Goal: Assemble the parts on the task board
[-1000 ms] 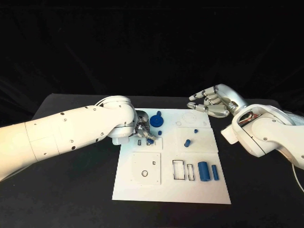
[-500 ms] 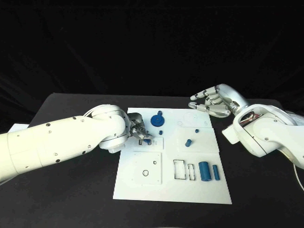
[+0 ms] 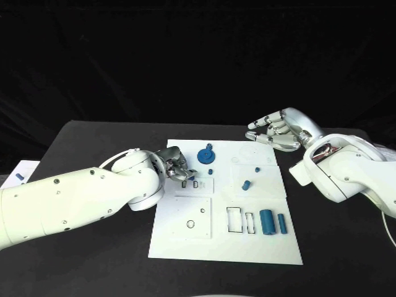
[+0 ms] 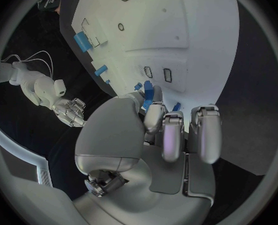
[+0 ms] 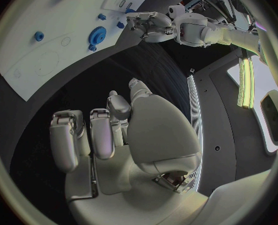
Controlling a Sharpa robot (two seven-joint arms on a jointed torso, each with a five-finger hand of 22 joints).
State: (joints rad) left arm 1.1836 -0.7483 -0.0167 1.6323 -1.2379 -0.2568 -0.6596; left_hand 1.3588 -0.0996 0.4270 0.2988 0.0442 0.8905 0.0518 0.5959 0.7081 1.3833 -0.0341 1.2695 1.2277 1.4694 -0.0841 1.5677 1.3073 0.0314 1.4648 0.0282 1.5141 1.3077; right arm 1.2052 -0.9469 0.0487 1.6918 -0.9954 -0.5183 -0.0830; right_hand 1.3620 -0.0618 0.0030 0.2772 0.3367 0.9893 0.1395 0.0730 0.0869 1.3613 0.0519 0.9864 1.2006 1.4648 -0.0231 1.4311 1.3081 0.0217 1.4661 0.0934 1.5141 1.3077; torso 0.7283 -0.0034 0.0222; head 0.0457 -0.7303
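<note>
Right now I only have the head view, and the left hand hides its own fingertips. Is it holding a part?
Observer: Yes. The left wrist view shows the left hand pinching a small blue part between thumb and a finger.
Operator: Is it in a slot yet?
Observer: No. That view shows it beside the two small slots, both empty.
Operator: Anything in the right palm?
Observer: Nothing. The right wrist view shows the right hand with a bare palm, off the board.

No legible text, label, brand, number or sign appears on the task board (image 3: 224, 238), the parts, the tabletop (image 3: 91, 260) or either arm; the board bears only plain outlines.
</note>
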